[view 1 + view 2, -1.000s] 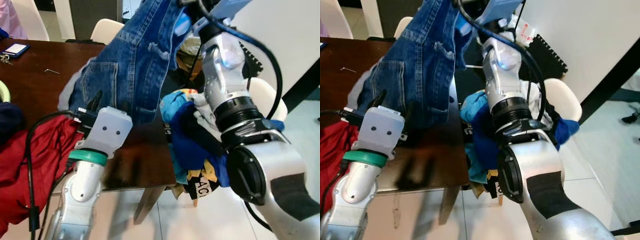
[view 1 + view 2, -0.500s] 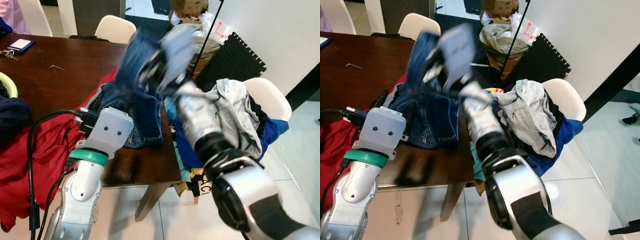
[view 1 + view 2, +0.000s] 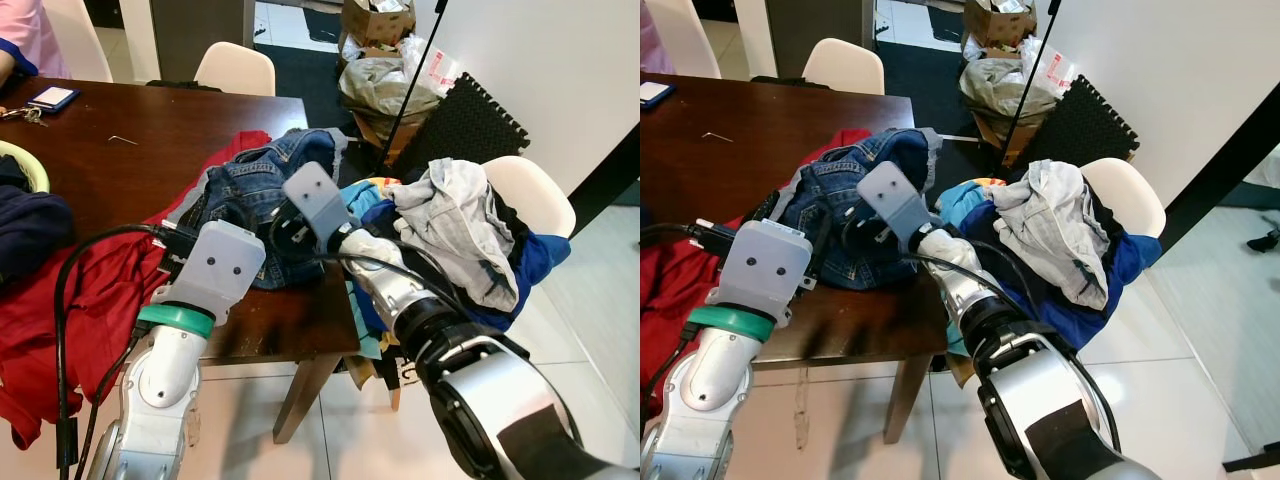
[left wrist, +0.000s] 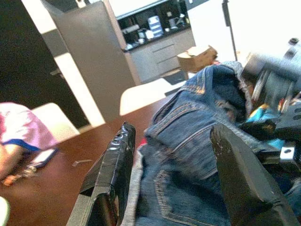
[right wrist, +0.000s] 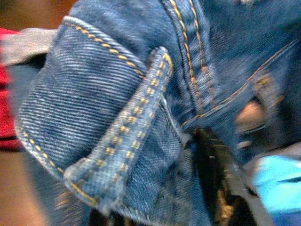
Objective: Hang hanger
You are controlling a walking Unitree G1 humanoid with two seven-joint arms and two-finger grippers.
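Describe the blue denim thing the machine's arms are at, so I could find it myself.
On the dark wooden table, look to the corner nearest the white chair piled with clothes. The jeans lie crumpled there, partly over a red garment, with the right gripper against them. Orange stitching and thick blue denim set them apart from the neighbouring fabrics.

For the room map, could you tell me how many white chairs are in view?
3. One chair stands at the table's far side, one at its far left corner behind a person's sleeve, and one to the right under piled clothes. More may be out of view.
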